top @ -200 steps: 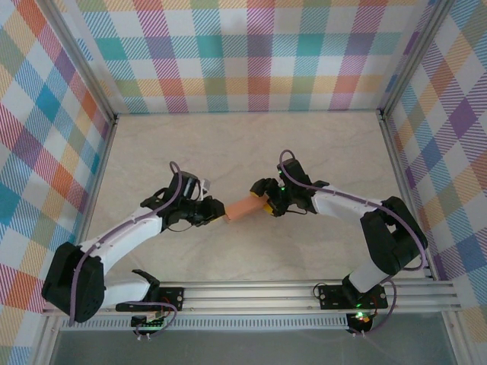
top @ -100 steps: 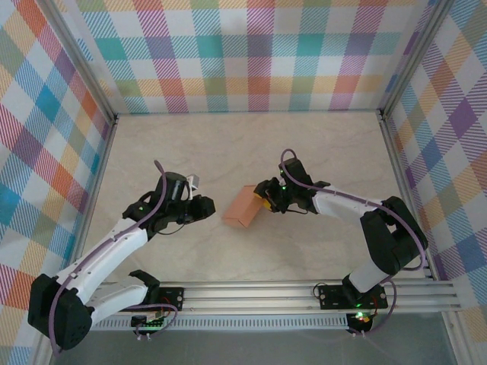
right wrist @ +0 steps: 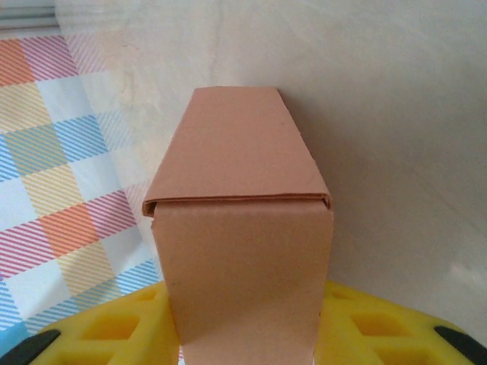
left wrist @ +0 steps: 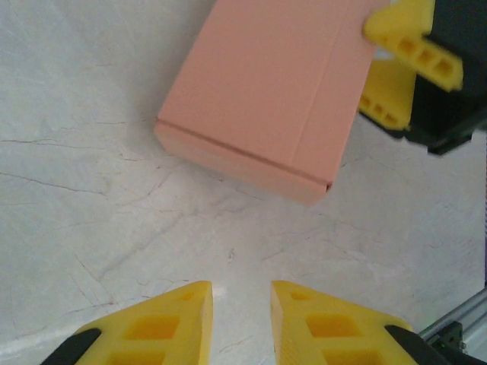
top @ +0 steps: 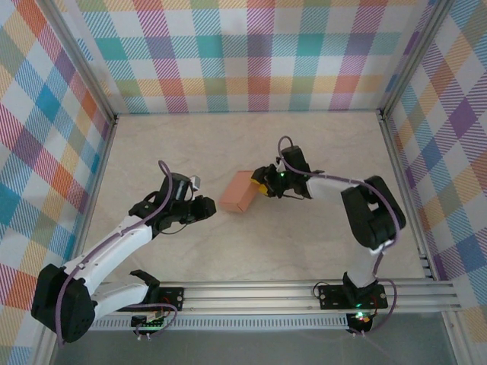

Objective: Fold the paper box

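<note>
Box (top: pixel 238 192) looks fully folded. My right hand (top: pixel 262 187) clamps its end; my left hand (left wrist: pixel 242 295) is empty, slightly parted. Next I'd release it gently.

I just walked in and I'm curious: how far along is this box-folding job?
Mostly done, it seems: the paper box is already formed into a rectangular block, held above the table. In hand: the right jaws grip one end. The left jaws sit apart, slightly open, empty. Remaining: probably just releasing it.

Matt thin-card paper box (left wrist: pixel 266 99); smooth, faintly veined stone-look table (left wrist: pixel 114 228).
</note>
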Controlling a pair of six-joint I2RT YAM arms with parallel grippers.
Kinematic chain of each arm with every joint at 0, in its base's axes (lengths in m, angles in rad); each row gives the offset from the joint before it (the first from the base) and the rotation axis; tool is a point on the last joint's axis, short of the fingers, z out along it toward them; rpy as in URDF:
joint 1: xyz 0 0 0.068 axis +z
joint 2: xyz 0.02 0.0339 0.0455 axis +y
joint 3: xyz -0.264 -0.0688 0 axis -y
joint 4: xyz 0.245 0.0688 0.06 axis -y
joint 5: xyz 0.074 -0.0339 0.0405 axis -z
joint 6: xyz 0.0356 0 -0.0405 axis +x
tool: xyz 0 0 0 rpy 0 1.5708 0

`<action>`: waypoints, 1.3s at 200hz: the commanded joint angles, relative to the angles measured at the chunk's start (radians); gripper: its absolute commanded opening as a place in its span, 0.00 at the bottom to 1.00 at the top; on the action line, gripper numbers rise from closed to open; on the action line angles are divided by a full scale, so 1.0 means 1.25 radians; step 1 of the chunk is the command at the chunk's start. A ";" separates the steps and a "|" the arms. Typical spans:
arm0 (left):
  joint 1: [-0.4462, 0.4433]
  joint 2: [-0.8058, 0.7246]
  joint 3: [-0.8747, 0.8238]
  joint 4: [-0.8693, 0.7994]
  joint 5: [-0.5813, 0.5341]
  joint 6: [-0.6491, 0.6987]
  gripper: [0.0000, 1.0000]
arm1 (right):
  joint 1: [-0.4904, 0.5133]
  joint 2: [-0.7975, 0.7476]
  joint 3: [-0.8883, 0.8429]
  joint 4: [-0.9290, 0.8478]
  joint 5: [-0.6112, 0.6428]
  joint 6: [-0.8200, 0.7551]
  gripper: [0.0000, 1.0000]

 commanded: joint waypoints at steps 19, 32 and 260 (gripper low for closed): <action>0.007 0.023 -0.035 0.068 -0.032 -0.013 0.26 | -0.030 0.125 0.139 -0.047 -0.089 -0.077 0.48; 0.006 0.027 -0.032 0.072 -0.040 -0.009 0.27 | -0.038 0.129 0.158 -0.057 -0.098 -0.091 0.60; 0.338 0.240 -0.234 0.827 -0.236 0.531 1.00 | -0.302 -0.493 -0.553 0.414 0.508 -0.898 1.00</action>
